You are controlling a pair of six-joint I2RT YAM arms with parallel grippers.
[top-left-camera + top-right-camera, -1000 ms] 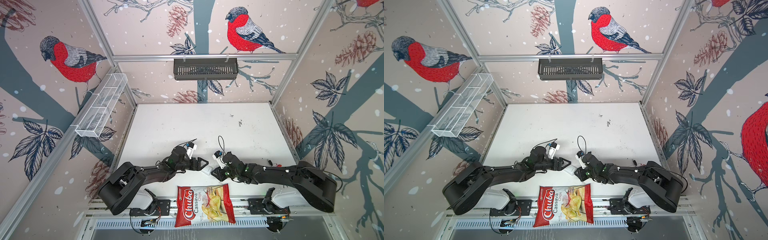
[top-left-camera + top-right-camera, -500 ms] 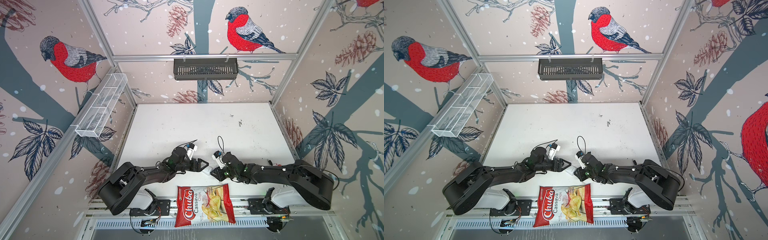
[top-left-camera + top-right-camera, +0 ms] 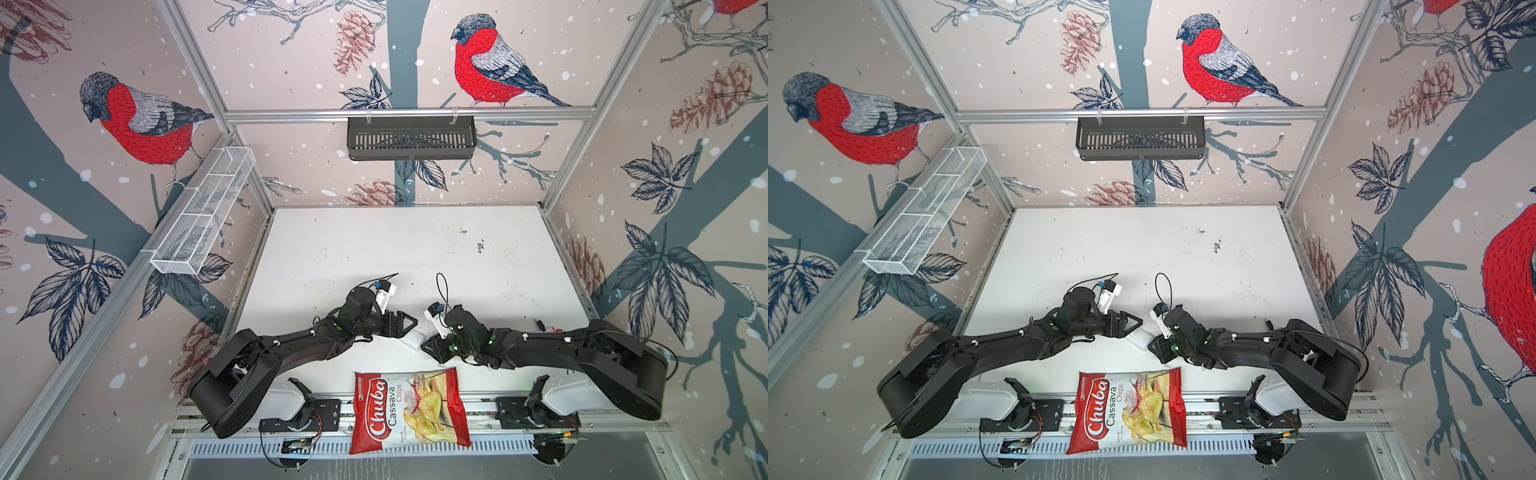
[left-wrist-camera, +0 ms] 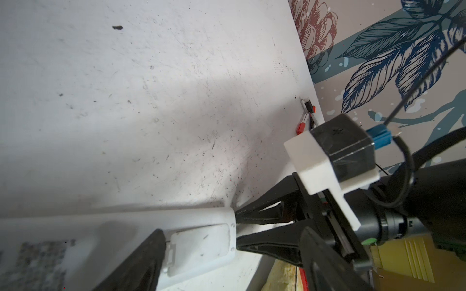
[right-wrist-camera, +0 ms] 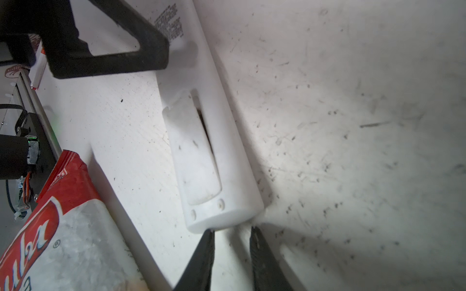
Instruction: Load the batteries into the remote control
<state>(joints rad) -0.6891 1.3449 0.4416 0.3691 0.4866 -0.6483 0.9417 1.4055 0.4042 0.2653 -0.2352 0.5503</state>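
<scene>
Remote (image 3: 411, 340) back-up, cover (image 5: 194, 151) ajar, no batteries in sight

Top views: remote lies lower centre of frame on the table (image 3: 395, 249), betw. the two grippers. L gripper (image 3: 409, 326) enters from the left, jaws apart, tip over the remote. R gripper (image 3: 426, 348) sits at the remote's right end. Bag (image 3: 409, 409) at bottom centre reads "Chuba Cassava Chips".

L wrist: plain back up, cover (image 4: 201, 245) showing. One L finger (image 4: 141, 262) lies over the back next to the cover; the other is in shot to the right. R fingers (image 4: 256, 217) meet the remote's end, slim gap betw. them.

R wrist: cover seated but a dark slit runs along one long edge, not flush. R jaws narrow, empty, tips at the remote's end. L finger (image 5: 113, 64) touches the remote's edge beyond the cover, gripping nothing. Small print on the back, too small to read.

Step, prob.: working the cover, R bracing the end; can't tell if batteries are inside. Next move needs L's finger on the cover itself, so it slides clear or clicks flush.
</scene>
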